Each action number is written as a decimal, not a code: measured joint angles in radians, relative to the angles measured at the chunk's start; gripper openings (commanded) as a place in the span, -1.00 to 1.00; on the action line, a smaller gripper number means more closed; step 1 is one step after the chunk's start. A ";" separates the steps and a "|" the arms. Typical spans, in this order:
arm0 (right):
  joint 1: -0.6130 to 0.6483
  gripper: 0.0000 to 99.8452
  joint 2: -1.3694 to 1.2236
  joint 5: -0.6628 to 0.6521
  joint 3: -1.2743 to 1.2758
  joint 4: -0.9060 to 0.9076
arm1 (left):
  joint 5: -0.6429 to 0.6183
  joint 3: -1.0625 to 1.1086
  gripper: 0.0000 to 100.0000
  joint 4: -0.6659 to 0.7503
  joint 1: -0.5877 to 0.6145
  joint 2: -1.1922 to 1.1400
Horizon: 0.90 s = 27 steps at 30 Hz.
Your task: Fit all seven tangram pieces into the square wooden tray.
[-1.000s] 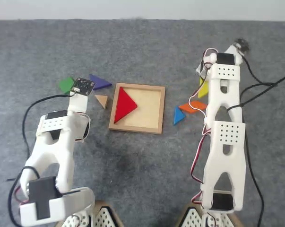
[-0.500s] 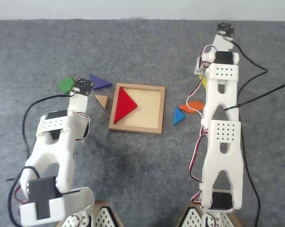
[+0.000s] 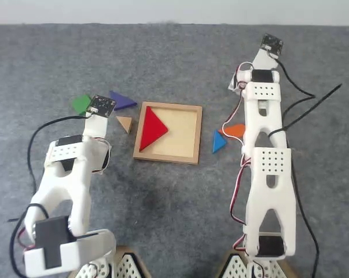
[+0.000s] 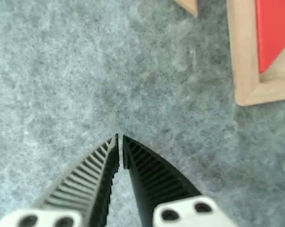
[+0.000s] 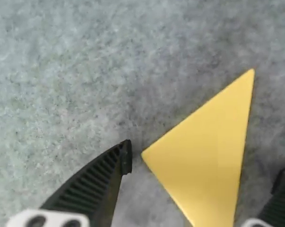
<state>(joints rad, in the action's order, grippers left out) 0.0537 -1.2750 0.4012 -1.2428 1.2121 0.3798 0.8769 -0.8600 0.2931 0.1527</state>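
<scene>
Right fingers (image 5: 97, 177) wide apart around yellow triangle (image 5: 206, 161) on counter (image 5: 62, 71), well apart from wooden tray (image 3: 167, 156). Left fingers (image 4: 92, 187) together. Go down straight, squeeze flat sides, don't push it away.

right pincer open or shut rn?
Open. The right pincer has its fingers wide apart, with the yellow triangle lying between them.

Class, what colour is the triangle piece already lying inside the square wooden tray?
Red. The triangle in the tray shows best in the high view.
</scene>
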 measured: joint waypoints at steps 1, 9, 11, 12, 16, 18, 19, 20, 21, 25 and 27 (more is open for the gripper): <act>-0.002 -0.13 0.002 -0.014 0.017 -0.020 | 0.000 0.000 -0.97 0.000 0.000 0.000; -0.008 -0.14 0.005 -0.121 0.044 -0.063 | 0.000 0.000 -0.97 0.000 0.000 0.000; -0.008 -0.15 0.005 -0.137 0.044 -0.063 | 0.000 0.000 -0.97 0.000 0.000 0.000; -0.008 -0.18 0.005 -0.147 0.044 -0.058 | 0.000 0.000 -0.97 0.000 0.000 0.000; -0.008 -0.40 0.005 -0.215 0.041 -0.026 | 0.000 0.000 -0.97 0.000 0.000 0.000; -0.009 -0.48 0.005 -0.247 0.037 -0.018 | 0.000 0.000 -0.97 0.000 0.000 0.000; -0.014 -0.49 0.006 -0.264 0.037 -0.018 | 0.000 0.000 -0.97 0.000 0.000 0.000; -0.018 -0.49 0.008 -0.282 0.037 -0.015 | 0.000 0.000 -0.97 0.000 0.000 0.000; -0.023 -0.49 0.008 -0.299 0.037 -0.011 | 0.000 0.000 -0.97 0.000 0.000 0.000; -0.035 -0.49 0.009 -0.331 0.032 0.002 | 0.000 0.000 -0.97 0.000 0.000 0.000; -0.035 -0.49 0.011 -0.338 0.035 0.002 | 0.000 0.000 -0.97 0.000 0.000 0.000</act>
<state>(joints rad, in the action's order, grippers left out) 0.0184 -1.2643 0.0637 -1.2075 1.2137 0.3798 0.8769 -0.8600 0.2931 0.1527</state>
